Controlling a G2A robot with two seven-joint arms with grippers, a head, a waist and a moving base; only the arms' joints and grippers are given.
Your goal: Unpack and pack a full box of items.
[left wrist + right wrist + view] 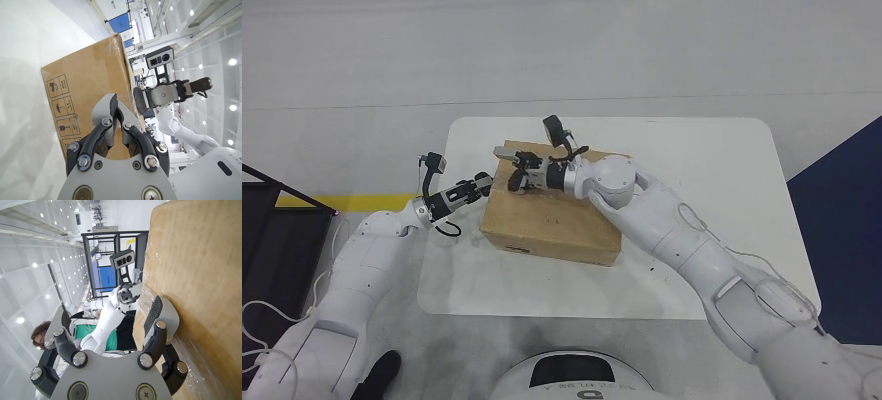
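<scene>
A closed brown cardboard box [557, 215], sealed with clear tape, sits on the left half of the white table [712, 200]. My left gripper [485, 183] is shut, and its tips [115, 106] press against the box's printed side [85, 75] near the top edge. My right gripper [510, 168] is open wide over the box's far left corner. One of its fingers [153, 317] lies flat on the taped box top [198, 266] and the other finger [64, 315] stands in the air. Nothing is between them. The box's contents are hidden.
A black metal rack [272, 230] stands on the floor left of the table. The table surface to the right of the box and along the front edge is bare.
</scene>
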